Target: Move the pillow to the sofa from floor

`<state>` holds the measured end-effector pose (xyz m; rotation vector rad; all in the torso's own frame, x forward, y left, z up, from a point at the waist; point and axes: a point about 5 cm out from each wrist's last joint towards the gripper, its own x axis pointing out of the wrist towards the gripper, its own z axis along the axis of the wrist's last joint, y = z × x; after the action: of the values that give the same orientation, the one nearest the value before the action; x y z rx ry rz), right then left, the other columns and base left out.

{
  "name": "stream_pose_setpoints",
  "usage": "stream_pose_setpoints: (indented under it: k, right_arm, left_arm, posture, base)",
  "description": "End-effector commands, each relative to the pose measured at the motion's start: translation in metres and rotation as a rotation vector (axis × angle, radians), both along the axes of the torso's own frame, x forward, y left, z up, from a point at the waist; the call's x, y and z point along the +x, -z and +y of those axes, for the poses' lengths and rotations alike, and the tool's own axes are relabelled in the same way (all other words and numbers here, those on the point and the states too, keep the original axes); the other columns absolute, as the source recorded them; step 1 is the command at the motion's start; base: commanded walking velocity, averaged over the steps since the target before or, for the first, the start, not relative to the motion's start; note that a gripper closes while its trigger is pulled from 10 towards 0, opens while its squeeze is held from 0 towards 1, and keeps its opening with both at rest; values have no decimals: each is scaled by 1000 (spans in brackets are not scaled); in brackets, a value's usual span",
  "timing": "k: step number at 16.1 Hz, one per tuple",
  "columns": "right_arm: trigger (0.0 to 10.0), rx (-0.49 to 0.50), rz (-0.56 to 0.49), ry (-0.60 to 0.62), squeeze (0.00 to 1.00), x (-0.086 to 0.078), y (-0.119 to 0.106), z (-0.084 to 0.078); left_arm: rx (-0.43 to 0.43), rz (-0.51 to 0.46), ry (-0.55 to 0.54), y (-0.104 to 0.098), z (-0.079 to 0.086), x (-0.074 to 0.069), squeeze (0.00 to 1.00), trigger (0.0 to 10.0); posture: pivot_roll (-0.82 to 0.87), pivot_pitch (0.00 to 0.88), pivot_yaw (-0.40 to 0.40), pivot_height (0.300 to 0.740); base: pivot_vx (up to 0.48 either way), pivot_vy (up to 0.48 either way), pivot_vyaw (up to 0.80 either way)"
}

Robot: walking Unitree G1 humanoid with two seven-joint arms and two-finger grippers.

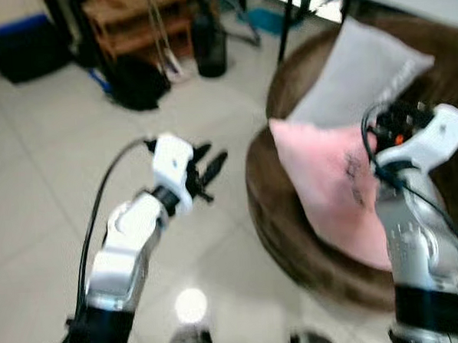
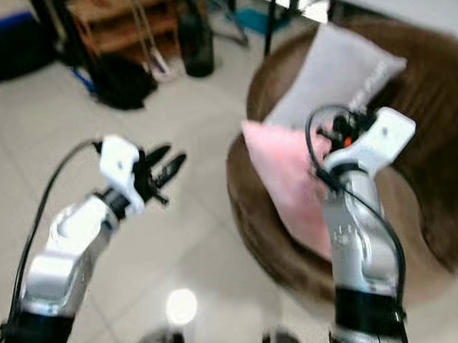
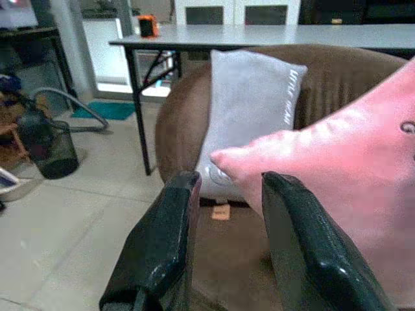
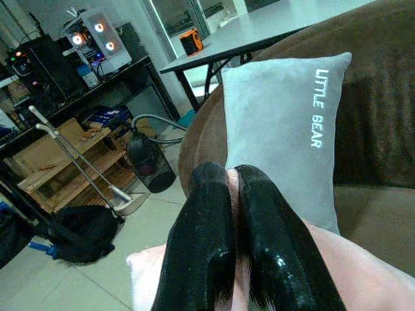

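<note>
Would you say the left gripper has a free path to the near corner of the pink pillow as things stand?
Probably yes. The left gripper is open over bare floor beside the sofa, and its wrist view shows the pink pillow corner just past the fingertips, unobstructed. The right gripper pinches the pillow elsewhere.

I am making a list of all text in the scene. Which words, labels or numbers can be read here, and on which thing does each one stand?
"LITTLE BEAR": white letters along one edge of the grey pillow that leans on the sofa.
Dark marks on the pink pillow: too blurred to read.
The orange thing on the table: no readable text.
No other text can be read.
</note>
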<state>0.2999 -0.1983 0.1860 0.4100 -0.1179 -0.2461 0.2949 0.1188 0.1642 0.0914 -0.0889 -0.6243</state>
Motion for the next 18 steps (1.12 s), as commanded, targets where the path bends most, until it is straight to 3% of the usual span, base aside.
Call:
stream_pose_setpoints:
  k: [1,5,8,18]
  right_arm:
    - [10000,-19,-31,24,0,-4,-9,-4]
    - [10000,-47,-35,10,0,-5,-13,0]
    - [10000,-34,-28,-23,0,1,-16,3]
    - [10000,-16,-39,-32,0,2,-18,9]
  left_arm:
    - [10,-13,-6,-1,0,2,0,10000]
    - [-2,-22,19,-4,-8,4,0,10000]
    - [-9,-31,42,-4,-11,2,0,10000]
    - [17,-42,70,-5,-9,3,0,10000]
  posture:
    - [-24,23,10,740]
    - [-34,10,5,740]
    - [-29,4,-1,740]
    - [-13,8,7,740]
  base:
    - [0,0,0]
    - [0,0,0]
    - [325,0,0]
    - [342,0,-765]
